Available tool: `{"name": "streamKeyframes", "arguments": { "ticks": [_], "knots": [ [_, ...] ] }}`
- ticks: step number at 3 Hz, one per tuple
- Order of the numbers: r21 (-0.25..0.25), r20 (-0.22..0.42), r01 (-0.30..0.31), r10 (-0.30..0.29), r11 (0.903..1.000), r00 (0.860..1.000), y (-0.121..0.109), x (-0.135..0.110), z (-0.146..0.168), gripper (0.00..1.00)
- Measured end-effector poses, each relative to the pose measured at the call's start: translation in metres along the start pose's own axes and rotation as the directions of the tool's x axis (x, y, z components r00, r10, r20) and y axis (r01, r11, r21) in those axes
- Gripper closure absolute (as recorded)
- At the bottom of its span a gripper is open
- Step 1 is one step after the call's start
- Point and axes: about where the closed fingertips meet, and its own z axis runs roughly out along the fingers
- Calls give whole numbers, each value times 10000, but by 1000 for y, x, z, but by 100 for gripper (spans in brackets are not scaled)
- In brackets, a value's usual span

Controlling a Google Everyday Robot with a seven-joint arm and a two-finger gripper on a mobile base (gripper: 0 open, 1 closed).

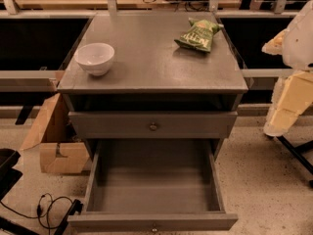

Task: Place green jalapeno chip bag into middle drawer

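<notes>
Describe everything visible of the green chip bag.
The green chip bag is a small, crinkly, foil-looking pouch, green with pale lettering and white patches at its far end. It lies flat and slightly puffed, turned diagonally, near the back right corner of the grey cabinet top, which is all that touches it. The white bowl sits apart at the left. The gripper hangs beyond the cabinet's right side, clear of the bag. The bag is not yet in the open middle drawer.

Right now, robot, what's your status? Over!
Claw at far right, beside the cabinet. Green jalapeno chip bag on cabinet top, back right. Middle drawer pulled open. White bowl front left, not blocking.
</notes>
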Motion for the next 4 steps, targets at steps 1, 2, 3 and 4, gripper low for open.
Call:
{"name": "streamKeyframes", "arguments": {
  "ticks": [1,2,3,4],
  "knots": [
    [1,1,0,0,10000,10000,0,0,0,0],
    [588,399,-193,169,9981,9991,-21,5,11,0],
    [1479,1535,-1046,816,9835,9848,-77,16,35,0],
    [2238,3234,-2249,1454,9483,9350,-145,20,52,0]
  ]
}}
